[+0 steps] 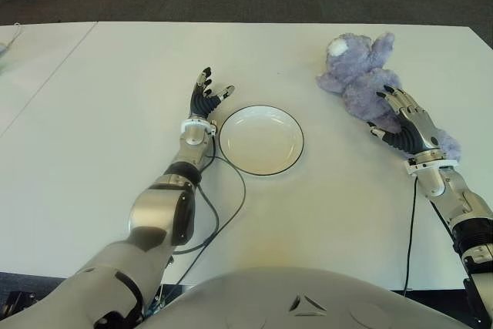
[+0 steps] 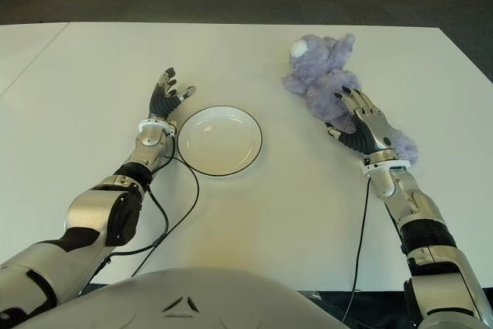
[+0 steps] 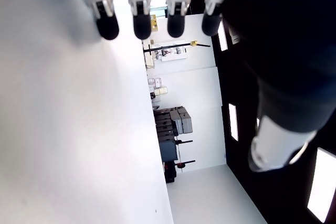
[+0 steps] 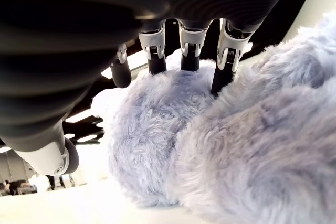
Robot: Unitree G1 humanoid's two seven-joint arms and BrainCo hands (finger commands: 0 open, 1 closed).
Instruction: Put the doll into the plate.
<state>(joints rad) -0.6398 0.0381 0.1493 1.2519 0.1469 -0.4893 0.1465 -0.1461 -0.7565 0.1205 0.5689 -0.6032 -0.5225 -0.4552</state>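
A fluffy lilac plush doll (image 1: 354, 75) lies on the white table (image 1: 115, 113) at the back right. My right hand (image 1: 402, 119) hovers over its lower body with fingers spread. In the right wrist view the fingertips (image 4: 222, 80) touch the fur of the doll (image 4: 210, 145), while the thumb stands apart and nothing is gripped. A white plate (image 1: 262, 142) with a dark rim sits empty at the table's middle, well to the left of the doll. My left hand (image 1: 205, 94) shows just left of the plate, fingers extended and holding nothing.
A black cable (image 1: 231, 206) loops on the table from my left wrist, close to the plate's near side. Another cable (image 1: 410, 221) runs from my right wrist toward the front edge. Dark carpet lies beyond the far edge.
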